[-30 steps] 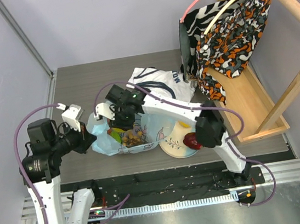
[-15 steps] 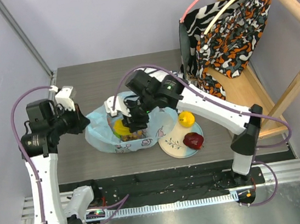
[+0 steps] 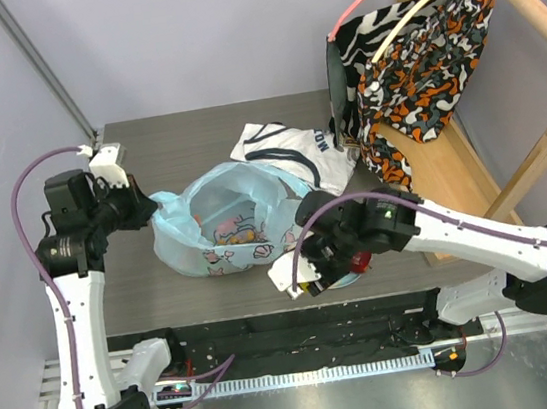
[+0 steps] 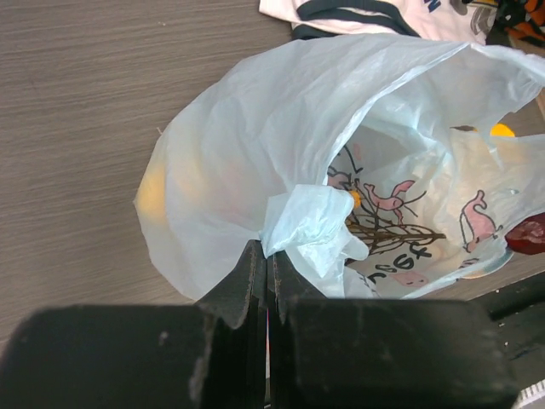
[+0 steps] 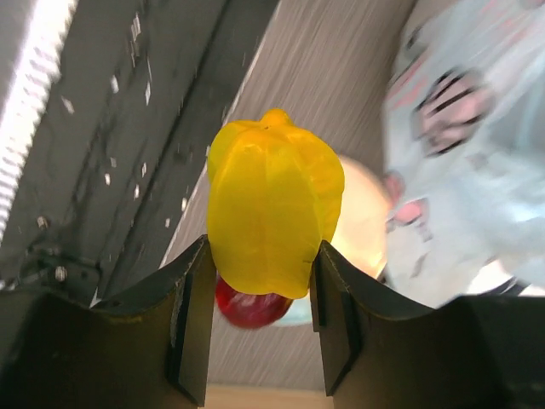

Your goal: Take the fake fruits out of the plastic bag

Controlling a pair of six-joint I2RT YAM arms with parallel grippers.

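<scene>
My right gripper (image 5: pixel 262 249) is clenched on a ribbed yellow fruit (image 5: pixel 272 204), which sits squarely between the two fingers. The fruit is outside the bag, held in the air over the near edge of the bench (image 3: pixel 145 151). Below it a red apple (image 5: pixel 247 308) lies on a pale plate (image 5: pixel 364 223), just to the right of the bag.

The bag (image 3: pixel 217 222) is light blue and crinkly with pink cartoon prints. It rests in the middle of the bench with its mouth gaping wide. My left gripper (image 4: pixel 266 260) is pinched shut on a bunched fold of the bag's rim, at the bag's left side.

A small orange piece (image 4: pixel 355 198) shows through the open mouth. A yellow-orange shape (image 4: pixel 153 196) glows through the bag's thin wall, and I cannot tell which fruit it is.

Past the bag a white shirt (image 3: pixel 291 147) with dark lettering lies crumpled on the bench, touching the bag's far side. At the far right stands a wooden rack (image 3: pixel 453 191) with patterned cloths (image 3: pixel 415 55) on hangers.
</scene>
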